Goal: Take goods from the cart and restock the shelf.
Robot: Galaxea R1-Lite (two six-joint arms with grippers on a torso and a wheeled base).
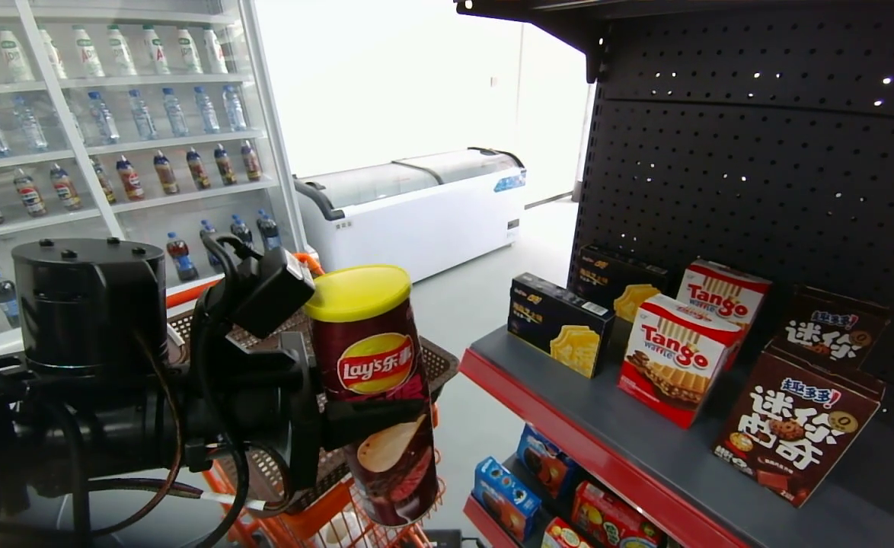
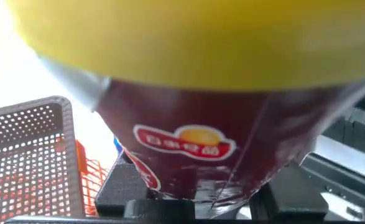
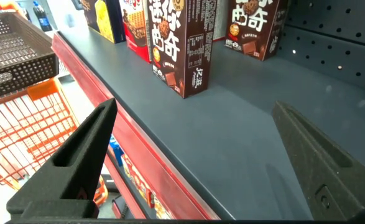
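Head view: L gripper (image 1: 363,420) sits lower left of ctr, clenched on chips can (image 1: 375,365). Can is near upright w/ yellow lid (image 1: 358,291) on top, held in air above cart (image 1: 438,364) and left of shelf (image 1: 569,388). On shelf deck, right half of frame, all standing: dark boxes w/ yellow print (image 1: 561,326), two red-white wafer boxes (image 1: 675,358), brown cookie boxes (image 1: 793,426) far right. Bottom ctr, lower tier: blue & red packs (image 1: 508,487). Upper left: drinks fridge (image 1: 112,114) w/ rows of bottles. Mid-frame behind: white chest freezer (image 1: 416,205).

L wrist view: can seen v. close, lid nearest cam, dark red body past it. Brown mesh basket (image 2: 27,149) of cart is beside it.

R wrist view: R gripper (image 3: 198,168) is released, fingers (image 3: 76,162) spread wide over grey shelf deck, just inside its red front edge. A cookie box stands on deck beyond them, more boxes behind it. Cart is off shelf's front edge.
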